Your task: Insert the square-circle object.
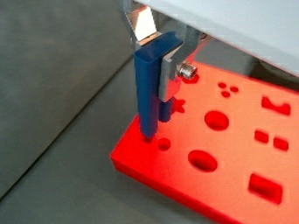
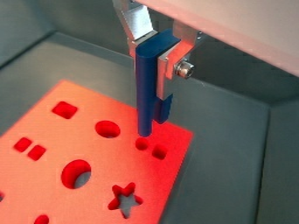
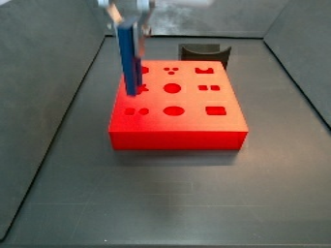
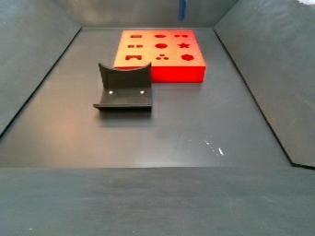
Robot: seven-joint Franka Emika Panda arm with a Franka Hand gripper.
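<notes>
The gripper [image 1: 159, 63] is shut on the square-circle object [image 1: 149, 87], a long, thin, bright blue peg held upright between the silver fingers [image 1: 170, 68]. Both wrist views show this; in a wrist view the gripper [image 2: 159, 63] holds the peg [image 2: 146, 92] the same way. The peg's lower end is in the air above the red block [image 1: 222, 166], beside a small round hole [image 1: 163, 144] near one corner. In a side view the gripper [image 3: 130, 17] holds the peg [image 3: 128, 58] over the block's left part [image 3: 181, 121].
The dark fixture [image 4: 123, 89] stands on the grey floor in front of the red block [image 4: 160, 57]; it also shows behind the block in a side view [image 3: 204, 50]. The block's top has several shaped holes. Sloping grey walls enclose the floor.
</notes>
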